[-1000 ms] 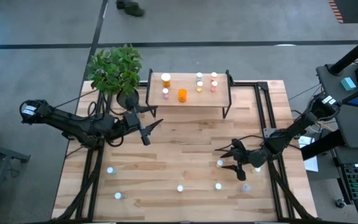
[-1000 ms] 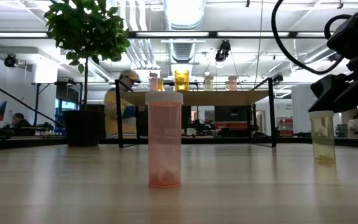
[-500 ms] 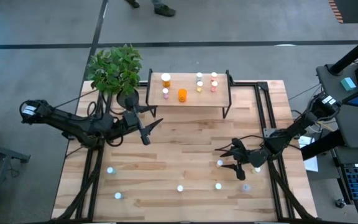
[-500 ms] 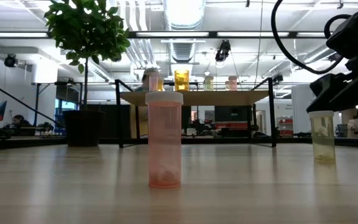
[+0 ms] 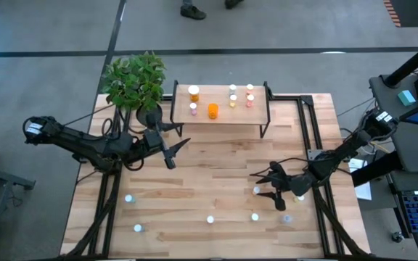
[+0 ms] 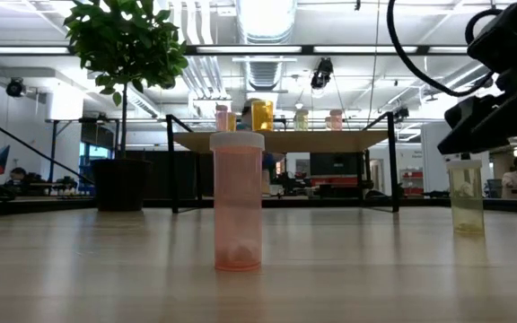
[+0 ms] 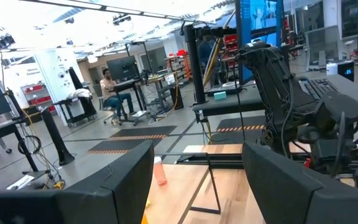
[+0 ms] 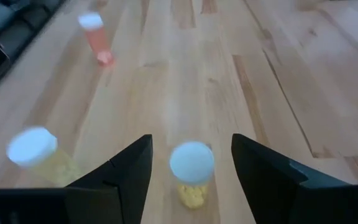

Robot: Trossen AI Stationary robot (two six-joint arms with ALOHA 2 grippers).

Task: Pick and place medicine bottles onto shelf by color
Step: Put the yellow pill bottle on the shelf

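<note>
My right gripper (image 5: 258, 185) hangs open, low over the table's right half. Its fingers stand on either side of a yellow bottle (image 8: 192, 171) with a white cap, touching nothing. In the low view that yellow bottle (image 6: 466, 194) stands upright under the gripper. My left gripper (image 5: 178, 149) waits open, in front of the shelf (image 5: 220, 101). Several bottles stand on the shelf, among them a larger orange one (image 5: 194, 92). A pink bottle (image 6: 237, 201) stands upright on the table near the front.
More small bottles stand scattered along the table's near part (image 5: 210, 219), (image 5: 129, 198), (image 5: 287, 217). A second yellow bottle (image 8: 35, 152) and a pink one (image 8: 96, 37) stand close to my right gripper. A potted plant (image 5: 135, 81) stands left of the shelf. A person walks beyond the far edge.
My right gripper has risen slightly above the yellow bottle, still open, and more of the cap shows in the low view. A person has walked along behind the table, from left to right.
</note>
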